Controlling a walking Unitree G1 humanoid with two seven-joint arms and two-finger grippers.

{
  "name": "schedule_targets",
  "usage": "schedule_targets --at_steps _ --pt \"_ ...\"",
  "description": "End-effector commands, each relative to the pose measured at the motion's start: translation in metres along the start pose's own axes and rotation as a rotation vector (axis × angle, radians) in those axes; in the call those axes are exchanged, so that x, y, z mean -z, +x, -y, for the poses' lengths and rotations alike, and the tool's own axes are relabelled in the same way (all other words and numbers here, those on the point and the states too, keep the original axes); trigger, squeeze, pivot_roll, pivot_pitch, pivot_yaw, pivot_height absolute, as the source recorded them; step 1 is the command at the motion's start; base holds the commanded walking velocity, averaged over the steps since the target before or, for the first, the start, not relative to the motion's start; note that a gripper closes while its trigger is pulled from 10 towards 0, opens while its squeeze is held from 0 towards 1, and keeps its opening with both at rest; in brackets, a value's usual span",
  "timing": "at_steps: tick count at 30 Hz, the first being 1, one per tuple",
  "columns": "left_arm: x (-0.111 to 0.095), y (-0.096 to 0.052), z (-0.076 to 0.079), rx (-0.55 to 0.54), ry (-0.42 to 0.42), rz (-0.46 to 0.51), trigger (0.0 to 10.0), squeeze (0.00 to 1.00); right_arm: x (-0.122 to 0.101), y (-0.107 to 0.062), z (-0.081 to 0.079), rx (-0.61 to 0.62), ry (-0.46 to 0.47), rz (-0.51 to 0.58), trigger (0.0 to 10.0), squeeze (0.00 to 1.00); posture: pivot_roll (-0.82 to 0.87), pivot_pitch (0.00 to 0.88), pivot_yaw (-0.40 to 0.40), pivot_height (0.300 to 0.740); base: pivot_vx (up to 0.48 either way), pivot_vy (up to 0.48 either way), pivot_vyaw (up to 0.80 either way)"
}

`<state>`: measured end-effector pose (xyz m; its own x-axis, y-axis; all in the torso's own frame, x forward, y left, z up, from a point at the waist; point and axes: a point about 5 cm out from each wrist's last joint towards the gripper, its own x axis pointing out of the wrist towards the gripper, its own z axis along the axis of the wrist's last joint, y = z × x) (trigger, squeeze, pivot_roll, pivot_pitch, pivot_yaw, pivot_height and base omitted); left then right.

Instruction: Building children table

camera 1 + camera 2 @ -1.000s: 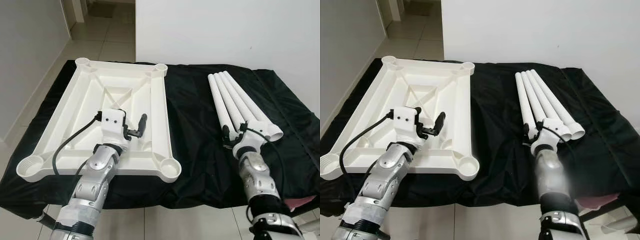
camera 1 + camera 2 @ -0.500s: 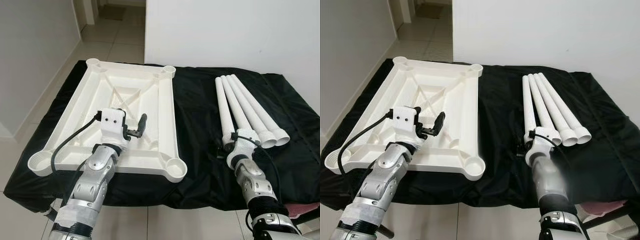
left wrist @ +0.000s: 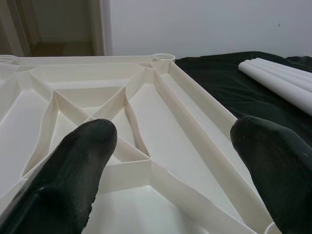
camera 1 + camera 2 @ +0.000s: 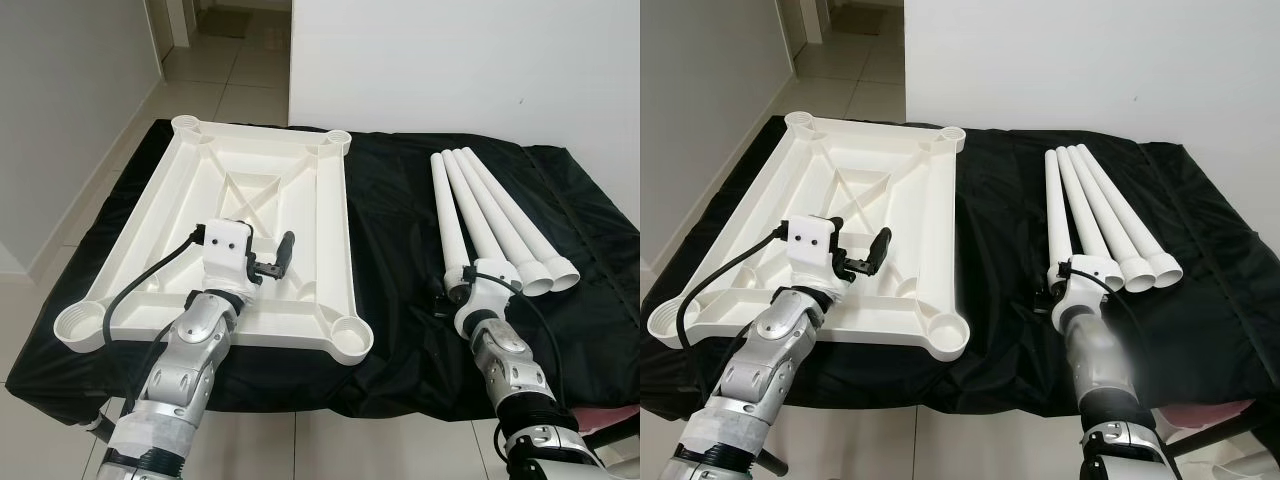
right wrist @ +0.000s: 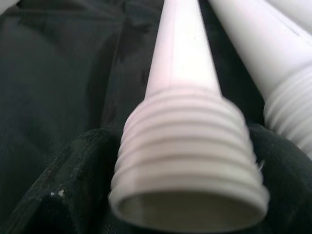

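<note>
Tabletop (image 4: 300, 200) lies upside down under the spread left gripper (image 3: 170, 161); right gripper (image 5: 185, 161) clasps one leg's (image 5: 183, 63) threaded end.

White plastic tabletop (image 4: 235, 215) lies upside down on the black cloth (image 4: 390, 230), ribbed underside up, with a round leg socket at each corner. Four white tapered legs (image 4: 490, 215) lie side by side to its right, well apart from it, threaded ends toward the robot.
</note>
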<state>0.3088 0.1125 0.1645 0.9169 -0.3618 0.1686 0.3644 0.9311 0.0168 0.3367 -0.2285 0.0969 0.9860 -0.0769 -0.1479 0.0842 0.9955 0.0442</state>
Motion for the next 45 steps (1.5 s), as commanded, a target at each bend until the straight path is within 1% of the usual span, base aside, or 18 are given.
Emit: schedule_targets --at_steps 1,3,4,15,16,17,18,21,25,26,27,29,30,32,36,37,38,45 --pt "0.002 -0.001 0.008 0.095 0.004 -0.015 10.0 0.0 -0.002 0.002 0.004 0.005 0.0 0.002 2.3 0.0 0.0 0.044 -0.033 0.74 0.0 0.0 0.0" --pt "0.002 0.0 0.008 0.097 0.005 -0.016 10.0 0.0 -0.003 0.003 0.003 0.001 0.002 0.004 2.3 0.0 0.0 0.044 -0.033 0.74 0.0 0.0 0.0" --pt "0.002 0.0 0.009 0.102 0.005 -0.016 10.0 0.0 -0.003 0.004 0.002 -0.004 0.018 -0.003 0.0 0.0 0.0 0.048 -0.031 0.74 0.0 0.0 0.0" --pt "0.001 0.0 0.01 0.137 0.015 -0.032 10.0 0.0 0.007 0.006 -0.005 -0.034 0.067 -0.07 0.0 0.0 0.02 0.055 -0.034 0.74 0.0 0.0 0.0" --pt "0.002 0.0 0.011 0.149 0.017 -0.038 10.0 0.0 0.008 0.006 -0.006 -0.037 0.061 -0.078 0.7 0.0 0.02 0.055 -0.034 0.74 0.0 0.0 0.0" --pt "0.002 -0.001 0.012 0.158 0.018 -0.041 10.0 0.0 0.008 0.006 -0.007 -0.036 0.043 -0.07 3.4 0.0 0.02 0.055 -0.034 0.74 0.0 0.0 0.0" --pt "0.002 -0.001 0.013 0.172 0.005 -0.045 10.0 0.0 0.004 0.006 -0.008 -0.046 0.026 -0.037 10.0 0.0 0.02 0.055 -0.035 0.74 0.0 0.0 0.0" --pt "0.0 0.0 0.016 0.208 -0.039 -0.049 10.0 0.0 -0.014 0.005 -0.015 -0.056 -0.052 0.123 10.0 0.0 0.02 0.055 -0.034 0.74 0.0 0.0 0.0" --pt "0.0 0.001 0.022 0.275 -0.082 -0.072 10.0 0.0 -0.031 -0.001 -0.026 -0.117 -0.071 0.287 10.0 0.0 0.02 0.057 -0.034 0.74 0.0 0.0 0.0" --pt "0.0 0.001 0.022 0.275 -0.082 -0.072 10.0 0.0 -0.031 -0.001 -0.026 -0.117 -0.071 0.287 10.0 0.0 0.02 0.057 -0.034 0.74 0.0 0.0 0.0" --pt "0.0 0.001 0.023 0.297 -0.1 -0.083 10.0 0.09 -0.034 -0.004 -0.03 -0.145 -0.062 0.334 10.0 0.0 0.02 0.058 -0.031 0.74 0.0 0.0 0.0" --pt "0.0 0.001 0.023 0.297 -0.1 -0.083 10.0 0.09 -0.034 -0.004 -0.03 -0.145 -0.062 0.334 10.0 0.0 0.02 0.058 -0.031 0.74 0.0 0.0 0.0" --pt "-0.001 0.0 0.024 0.328 -0.136 -0.089 10.0 1.0 -0.038 -0.008 -0.035 -0.177 -0.052 0.391 10.0 0.0 0.02 0.057 -0.029 0.74 0.0 0.0 0.0" --pt "-0.004 -0.001 0.025 0.372 -0.177 -0.105 10.0 1.0 -0.045 -0.017 -0.044 -0.234 -0.051 0.481 10.0 0.0 0.02 0.057 -0.027 0.74 0.0 0.0 0.0" --pt "-0.01 0.0 0.025 0.41 -0.255 -0.12 10.0 1.0 -0.048 -0.021 -0.053 -0.289 -0.068 0.518 10.0 0.0 0.02 0.056 -0.022 0.74 0.0 0.0 0.0" --pt "-0.015 0.002 0.025 0.427 -0.322 -0.128 10.0 0.74 -0.049 -0.023 -0.057 -0.314 -0.093 0.535 10.0 0.0 0.02 0.056 -0.021 0.74 0.0 0.0 0.0" --pt "-0.021 0.006 0.024 0.44 -0.368 -0.125 10.0 0.0 -0.051 -0.024 -0.062 -0.338 -0.116 0.547 10.0 0.0 0.02 0.055 -0.021 0.74 0.0 0.0 0.0" --pt "-0.039 0.024 0.026 0.475 -0.537 -0.189 10.0 0.0 -0.048 -0.031 -0.084 -0.437 -0.162 0.58 10.0 0.0 0.02 0.056 -0.02 0.74 0.0 0.0 0.0"
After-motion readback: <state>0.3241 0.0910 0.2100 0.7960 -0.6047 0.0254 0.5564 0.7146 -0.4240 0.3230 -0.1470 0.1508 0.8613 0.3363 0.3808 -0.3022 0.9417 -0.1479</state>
